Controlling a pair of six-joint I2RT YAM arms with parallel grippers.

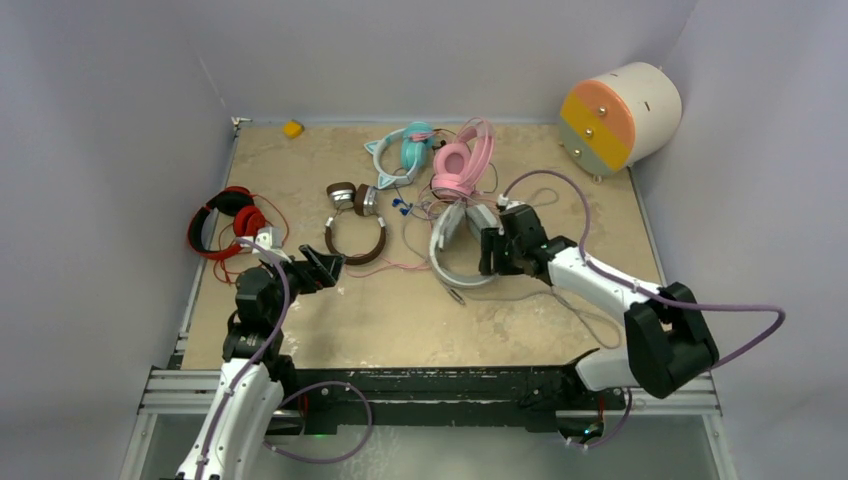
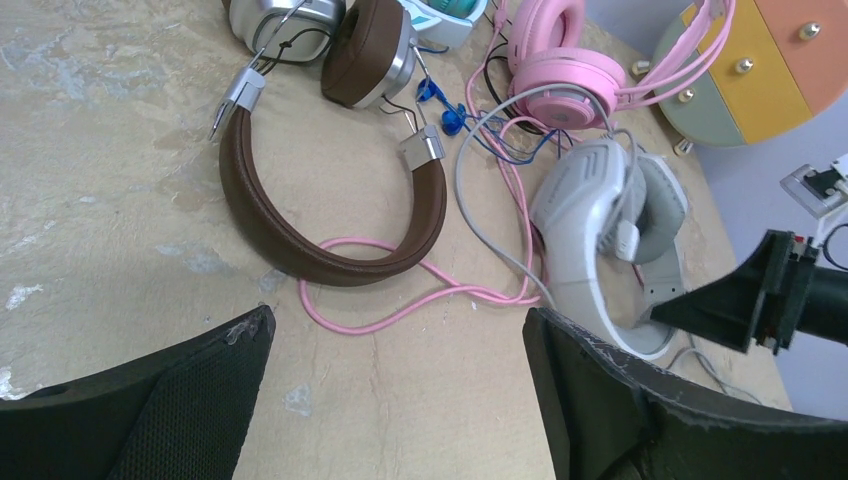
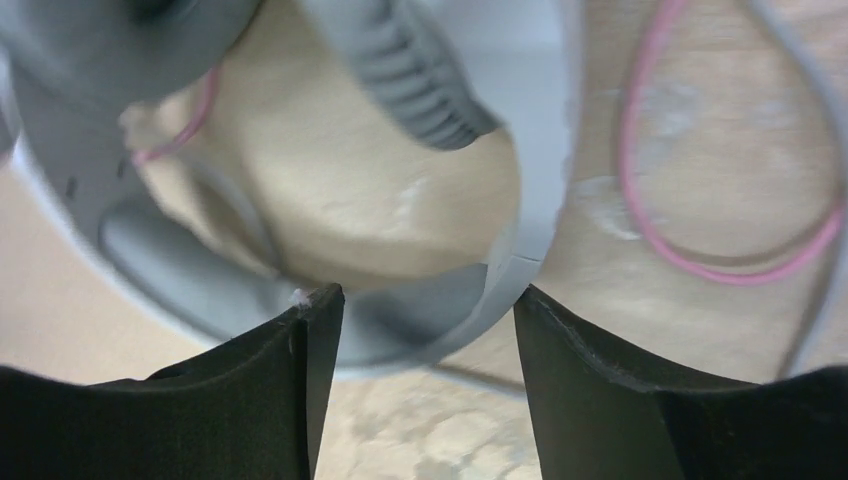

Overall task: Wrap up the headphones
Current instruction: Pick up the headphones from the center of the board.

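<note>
The grey-white headphones [image 1: 462, 280] lie at mid-table. My right gripper [image 1: 492, 250] is open right over their right side. In the right wrist view the white headband [image 3: 545, 150] passes between my open fingertips [image 3: 425, 310], not clamped. The brown headphones [image 1: 355, 240] with silver cups lie left of them. The pink headphones [image 1: 462, 160] lie behind. My left gripper [image 1: 325, 268] is open and empty, just in front of the brown headband [image 2: 300, 230], over bare table [image 2: 400, 330], with a pink cable loop [image 2: 400, 310] ahead.
Red headphones [image 1: 225, 220] lie at the left edge, teal cat-ear headphones [image 1: 405, 148] at the back. A small yellow object [image 1: 292, 128] sits at the far left corner. A coloured cylinder [image 1: 618, 118] stands at the back right. Thin cables tangle between the pairs.
</note>
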